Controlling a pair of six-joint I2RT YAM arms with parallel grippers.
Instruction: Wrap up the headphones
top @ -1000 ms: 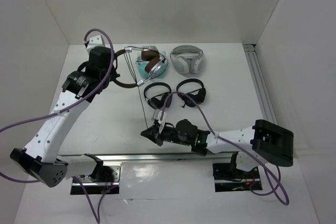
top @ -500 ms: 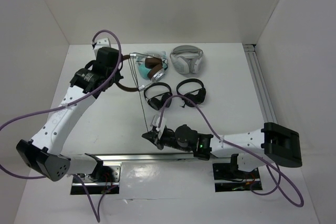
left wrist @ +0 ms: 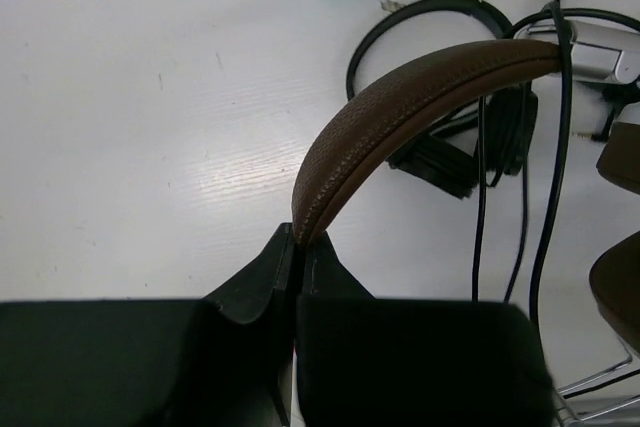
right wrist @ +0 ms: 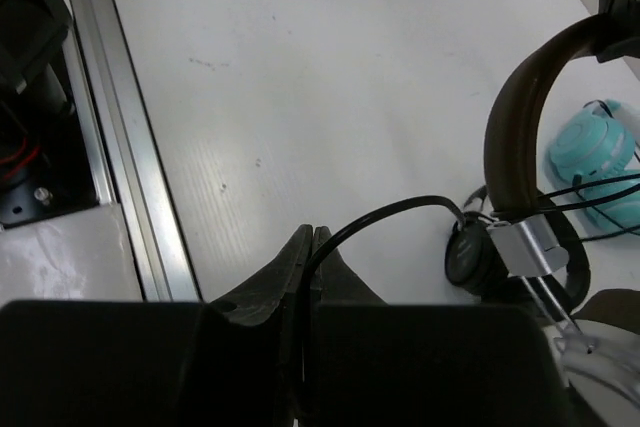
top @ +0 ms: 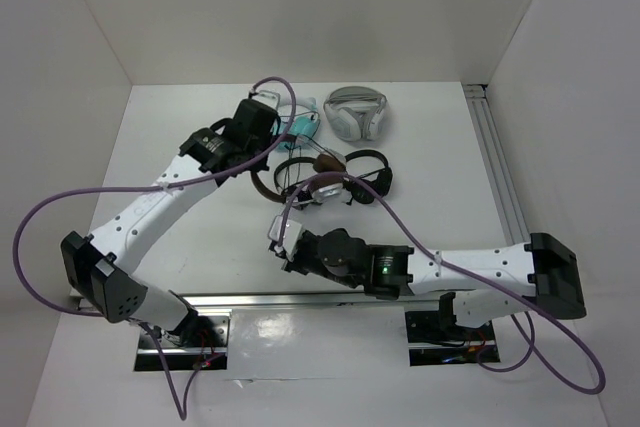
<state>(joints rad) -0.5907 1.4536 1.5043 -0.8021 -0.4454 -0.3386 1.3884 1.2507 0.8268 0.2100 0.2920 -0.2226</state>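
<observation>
The headphones (top: 322,173) have a brown leather headband (left wrist: 400,107), brown ear pads and silver cups (left wrist: 600,52). My left gripper (top: 262,163) is shut on the headband and holds the pair up over the two black pairs; its closed jaws show in the left wrist view (left wrist: 298,239). The thin black cable (right wrist: 390,212) runs from the cups to my right gripper (right wrist: 311,237), which is shut on it. That gripper sits near the front of the table (top: 279,240). Cable strands (left wrist: 548,197) hang beside the headband.
A teal pair (top: 302,127) and a white-grey pair (top: 355,112) lie at the back. Two small black pairs (top: 366,173) lie under the held headphones. A metal rail (right wrist: 120,157) runs along the front edge, another (top: 497,162) along the right.
My left arm has swung right and nearer, carrying the headphones from the back left to above the black pairs. My right gripper rose slightly, still holding the cable.
</observation>
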